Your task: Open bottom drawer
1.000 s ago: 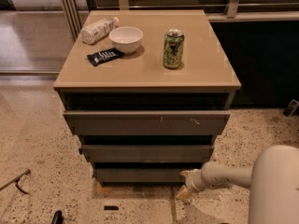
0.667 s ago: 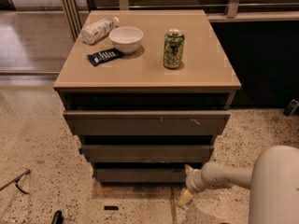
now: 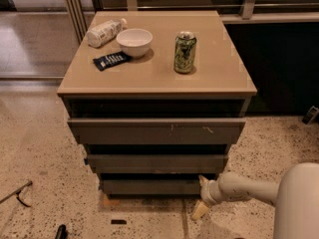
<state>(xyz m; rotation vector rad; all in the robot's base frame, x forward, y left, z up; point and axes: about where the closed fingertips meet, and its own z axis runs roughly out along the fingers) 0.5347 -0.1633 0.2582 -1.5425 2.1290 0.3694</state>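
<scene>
The bottom drawer (image 3: 149, 186) is the lowest and narrowest of three dark grey-brown flat fronts in a cabinet, plain and without a handle. My gripper (image 3: 202, 195) is at the end of the white arm coming in from the lower right. It sits low by the floor at the drawer's right end. One pale fingertip (image 3: 198, 211) points down toward the floor and another (image 3: 203, 180) is up against the drawer's right edge.
The cabinet's tan top (image 3: 219, 68) holds a green can (image 3: 184, 52), a white bowl (image 3: 134, 42), a lying bottle (image 3: 103, 32) and a dark packet (image 3: 111, 60). The top drawer (image 3: 157, 131) has white scratches; the middle drawer (image 3: 157, 162) lies below it. Speckled floor surrounds the cabinet; small objects (image 3: 17, 192) lie at left.
My gripper has barely moved. The drawers have not visibly moved.
</scene>
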